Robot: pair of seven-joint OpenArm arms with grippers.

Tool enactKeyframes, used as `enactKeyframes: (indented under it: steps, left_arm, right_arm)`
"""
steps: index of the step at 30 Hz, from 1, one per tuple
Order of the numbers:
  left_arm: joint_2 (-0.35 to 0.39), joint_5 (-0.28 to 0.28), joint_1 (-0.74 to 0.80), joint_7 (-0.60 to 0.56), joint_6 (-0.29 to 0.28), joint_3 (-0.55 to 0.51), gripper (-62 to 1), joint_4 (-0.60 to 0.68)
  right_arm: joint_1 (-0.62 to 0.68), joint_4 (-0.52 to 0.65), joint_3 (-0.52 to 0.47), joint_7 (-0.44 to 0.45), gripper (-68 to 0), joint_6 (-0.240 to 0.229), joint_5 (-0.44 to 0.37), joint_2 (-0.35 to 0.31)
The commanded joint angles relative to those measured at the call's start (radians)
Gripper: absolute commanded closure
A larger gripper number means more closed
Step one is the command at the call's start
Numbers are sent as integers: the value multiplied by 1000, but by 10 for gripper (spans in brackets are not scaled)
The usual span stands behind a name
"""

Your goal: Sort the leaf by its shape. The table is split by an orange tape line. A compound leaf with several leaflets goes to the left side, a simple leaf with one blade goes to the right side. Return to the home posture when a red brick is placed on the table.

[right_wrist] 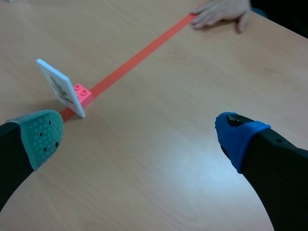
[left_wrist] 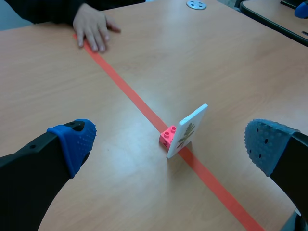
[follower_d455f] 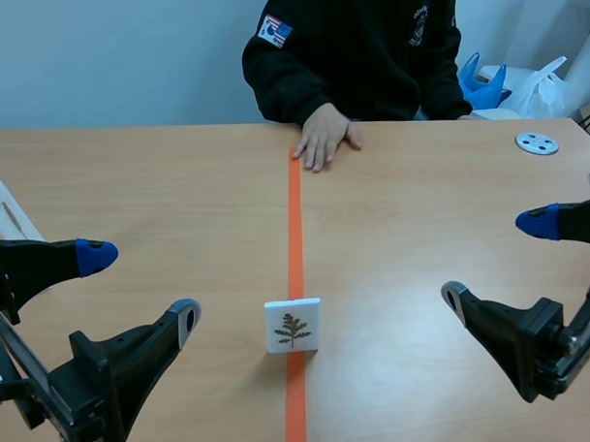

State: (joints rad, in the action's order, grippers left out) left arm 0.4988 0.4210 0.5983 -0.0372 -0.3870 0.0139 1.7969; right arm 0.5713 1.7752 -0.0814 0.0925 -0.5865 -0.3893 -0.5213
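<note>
A small white card (follower_d455f: 292, 324) printed with a green compound leaf of several leaflets stands upright on the orange tape line (follower_d455f: 294, 231), near the table's front. Behind it a pink brick (left_wrist: 168, 136) props it up; the same card (right_wrist: 60, 87) and brick (right_wrist: 82, 94) show in the right wrist view. My left gripper (follower_d455f: 142, 285) is open, low at the left, with the card (left_wrist: 188, 130) ahead of and between its fingers. My right gripper (follower_d455f: 500, 257) is open at the right, with the card ahead of its left finger. Neither touches the card.
A person sits across the table with one hand (follower_d455f: 322, 138) flat on the far end of the tape line. A grey round disc (follower_d455f: 537, 143) lies at the far right. A white object (follower_d455f: 9, 216) sits at the left edge.
</note>
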Motion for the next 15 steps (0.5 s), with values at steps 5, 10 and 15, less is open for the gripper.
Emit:
enactKeyframes:
  steps: [5, 10, 15]
  left_arm:
    - [-2, 9, 0, -18, -2, 5, -623, 5]
    - [-2, 9, 0, -18, -2, 5, -623, 5]
    - [-2, 9, 0, -18, -2, 5, -623, 5]
  right_arm:
    - [-133, -119, 144, 43, -679, -36, 1, -2]
    - [-241, -229, 287, 106, -679, -35, 105, -1]
    - [-343, -351, 396, 169, -679, -34, 190, 41]
